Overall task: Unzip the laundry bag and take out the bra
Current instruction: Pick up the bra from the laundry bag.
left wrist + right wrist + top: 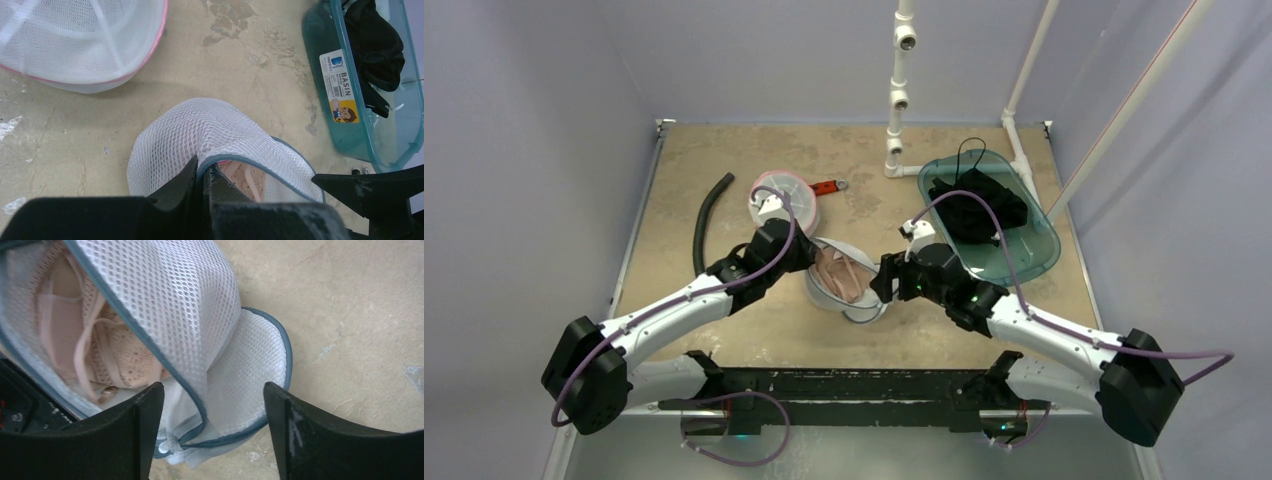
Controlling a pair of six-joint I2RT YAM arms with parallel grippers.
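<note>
- Pinching the laundry bag [200, 130] by its grey-trimmed rim, the left gripper [204, 172] is clamped tight.
- The right gripper [212, 410] has its jaws apart, astride the bag's unzipped edge.
- The bra [120, 360] lies inside the bag, near the table's [724, 170] middle.

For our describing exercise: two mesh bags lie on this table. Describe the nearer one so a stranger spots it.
On the tan table, look near the middle, left of the teal basin. The laundry bag lies open there. Unlike the pink-trimmed mesh bag behind it, it has grey-blue trim and a beige bra inside.
</note>
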